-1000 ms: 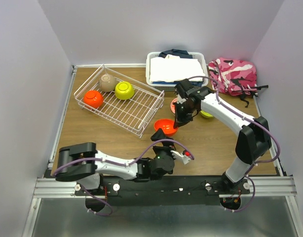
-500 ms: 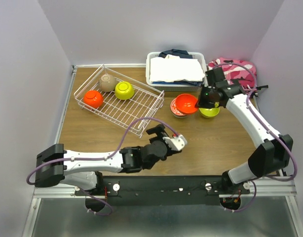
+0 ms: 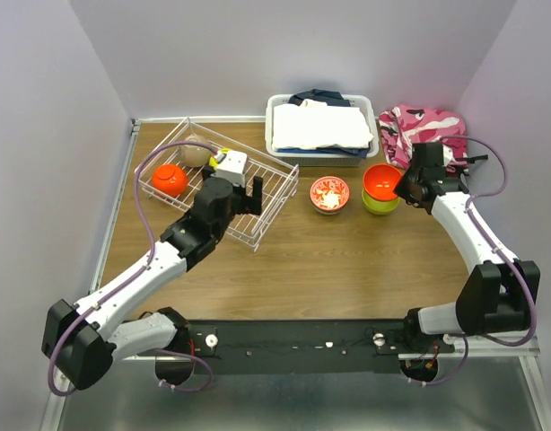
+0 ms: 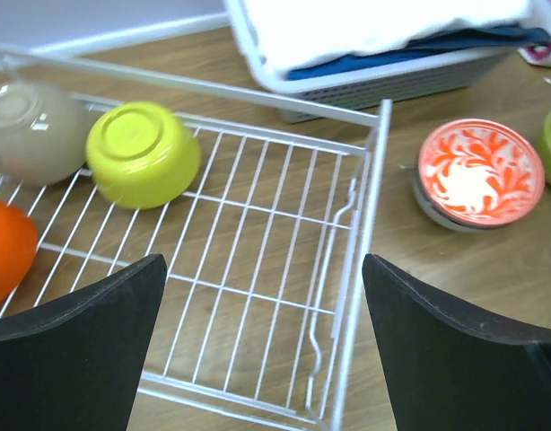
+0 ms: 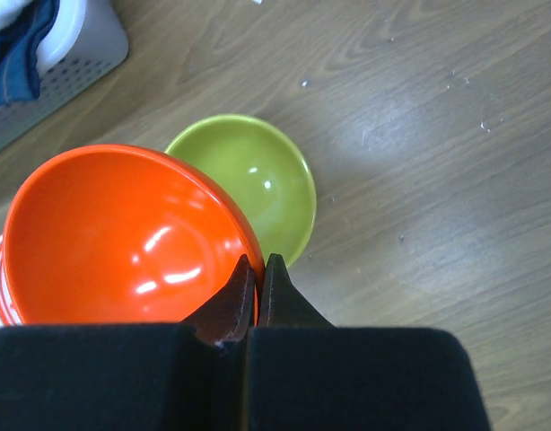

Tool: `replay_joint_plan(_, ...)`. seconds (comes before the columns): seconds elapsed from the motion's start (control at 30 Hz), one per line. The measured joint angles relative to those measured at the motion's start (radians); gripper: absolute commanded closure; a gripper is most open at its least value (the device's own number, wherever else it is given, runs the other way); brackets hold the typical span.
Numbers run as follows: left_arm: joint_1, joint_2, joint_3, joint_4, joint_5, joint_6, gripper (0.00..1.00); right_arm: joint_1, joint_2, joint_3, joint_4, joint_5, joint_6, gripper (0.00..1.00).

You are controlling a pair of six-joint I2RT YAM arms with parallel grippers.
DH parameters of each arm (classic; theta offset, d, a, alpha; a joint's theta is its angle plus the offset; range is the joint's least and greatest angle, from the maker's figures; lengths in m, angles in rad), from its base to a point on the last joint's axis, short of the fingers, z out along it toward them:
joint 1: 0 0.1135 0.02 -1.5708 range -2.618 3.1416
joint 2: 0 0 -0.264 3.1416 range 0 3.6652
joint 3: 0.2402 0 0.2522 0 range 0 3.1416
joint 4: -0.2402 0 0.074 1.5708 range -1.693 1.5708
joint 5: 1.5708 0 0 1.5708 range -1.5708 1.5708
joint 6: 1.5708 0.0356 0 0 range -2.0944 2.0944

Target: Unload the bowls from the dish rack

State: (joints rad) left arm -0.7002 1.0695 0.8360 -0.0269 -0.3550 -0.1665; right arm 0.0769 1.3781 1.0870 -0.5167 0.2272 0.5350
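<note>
Top view: the dish rack [image 3: 274,190] was seen at the bench's far-left corner. Left wrist: the left gripper [image 4: 266,359] was held spread toward the upturned lime-yellow bowl [image 4: 143,153], seemingly for grasping. Right wrist: the orange bowl [image 5: 123,233] was pinched at its rim by the right gripper [image 5: 258,274] over the lime-green bowl [image 5: 266,184], probably for nesting.

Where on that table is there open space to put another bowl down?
The widest bare tabletop lies toward the near edge, in front of the dish rack and the red-patterned bowl. It is crowded by the bin, where the held orange bowl hangs over the lime bowl.
</note>
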Motion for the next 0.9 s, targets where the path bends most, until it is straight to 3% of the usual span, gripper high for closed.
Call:
replay_joint_plan(0.2,0.196,0.006,0.007,-0.067,0.023,-0.106,0.01,-0.040,0.029,-0.060,0.124,0.010,0.023,0.99)
replay_joint_plan(0.43,0.214,0.006,0.008,-0.100,0.006,-0.123,0.01,-0.064,0.126,-0.081,0.197,0.008,0.026,0.99)
replay_joint_plan(0.53,0.214,0.006,0.008,-0.109,-0.004,-0.122,0.01,-0.064,0.145,-0.096,0.218,-0.006,0.023,0.94)
replay_joint_plan(0.67,0.214,0.006,0.008,-0.117,-0.018,-0.117,0.01,-0.064,0.162,-0.109,0.241,-0.034,0.019,0.81)
replay_joint_plan(0.7,0.214,0.006,0.008,-0.119,-0.022,-0.116,0.01,-0.064,0.171,-0.113,0.247,-0.042,0.015,0.70)
replay_joint_plan(0.77,0.214,0.006,0.008,-0.122,-0.033,-0.111,0.01,-0.064,0.184,-0.116,0.254,-0.060,0.014,0.59)
replay_joint_plan(0.8,0.214,0.006,0.008,-0.125,-0.036,-0.109,0.01,-0.064,0.186,-0.117,0.260,-0.069,0.015,0.48)
replay_joint_plan(0.9,0.214,0.006,0.008,-0.128,-0.046,-0.103,0.01,-0.064,0.186,-0.117,0.267,-0.094,0.013,0.36)
